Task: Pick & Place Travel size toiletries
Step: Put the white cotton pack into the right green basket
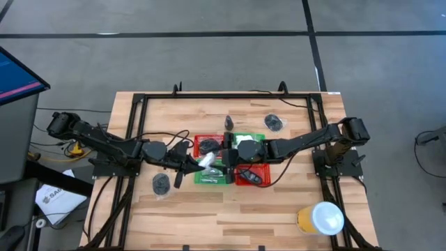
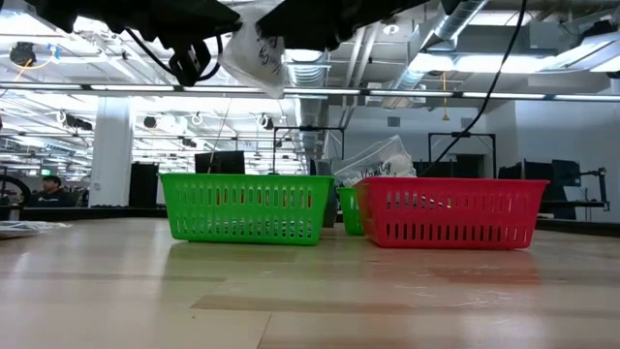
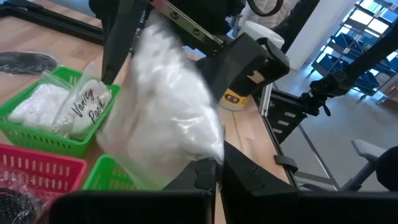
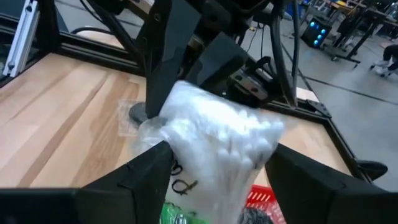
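The wooden table (image 1: 279,209) is carrying four small mesh baskets near its middle — two green baskets (image 2: 247,206) and two red baskets (image 2: 450,211). The left gripper (image 3: 208,165) is squeezing tight on a white crinkly packet (image 3: 165,118), holding it up above the baskets. The right gripper (image 4: 217,158) is standing wide apart with the packet hanging between its fingers — it should close gently and squarely on the packet before the left one lets go.

Packet (image 3: 168,124): white, crinkly, black script. Baskets: green (image 2: 247,206), red (image 2: 450,211), slotted. Tub (image 1: 317,217): yellow, white lid. Table (image 1: 258,216): pale wood.
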{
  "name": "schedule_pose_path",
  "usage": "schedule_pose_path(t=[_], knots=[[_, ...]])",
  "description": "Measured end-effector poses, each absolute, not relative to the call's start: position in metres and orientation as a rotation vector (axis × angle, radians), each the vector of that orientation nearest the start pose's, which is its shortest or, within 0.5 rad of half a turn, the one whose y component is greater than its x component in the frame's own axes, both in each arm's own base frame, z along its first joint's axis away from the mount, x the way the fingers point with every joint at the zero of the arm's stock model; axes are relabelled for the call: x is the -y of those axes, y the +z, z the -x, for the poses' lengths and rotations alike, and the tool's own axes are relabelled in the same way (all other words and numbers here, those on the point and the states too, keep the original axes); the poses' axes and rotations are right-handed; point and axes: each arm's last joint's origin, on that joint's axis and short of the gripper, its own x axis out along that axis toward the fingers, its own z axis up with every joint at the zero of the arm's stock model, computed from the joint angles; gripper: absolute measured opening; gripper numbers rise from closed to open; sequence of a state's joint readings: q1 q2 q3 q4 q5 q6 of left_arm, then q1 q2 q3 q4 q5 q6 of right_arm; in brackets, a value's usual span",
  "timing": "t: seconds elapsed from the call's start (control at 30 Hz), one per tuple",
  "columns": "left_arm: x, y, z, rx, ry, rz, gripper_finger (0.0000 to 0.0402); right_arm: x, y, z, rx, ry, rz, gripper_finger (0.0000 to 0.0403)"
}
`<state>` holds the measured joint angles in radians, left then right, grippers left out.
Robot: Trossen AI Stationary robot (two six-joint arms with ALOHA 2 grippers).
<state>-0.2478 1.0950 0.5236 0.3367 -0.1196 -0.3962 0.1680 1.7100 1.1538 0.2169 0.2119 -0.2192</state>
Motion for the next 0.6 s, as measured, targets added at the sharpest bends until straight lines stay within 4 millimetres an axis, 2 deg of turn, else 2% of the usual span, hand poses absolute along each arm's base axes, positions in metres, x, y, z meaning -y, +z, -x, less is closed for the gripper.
schedule_pose_path(t=[0.6], knots=[[0.0533, 0.2338, -0.2253, -0.251, -0.078, 0.351, 0.0000, -0.0583, 0.2545, -0.3822, -0.339, -0.062, 0.254, 0.0086]])
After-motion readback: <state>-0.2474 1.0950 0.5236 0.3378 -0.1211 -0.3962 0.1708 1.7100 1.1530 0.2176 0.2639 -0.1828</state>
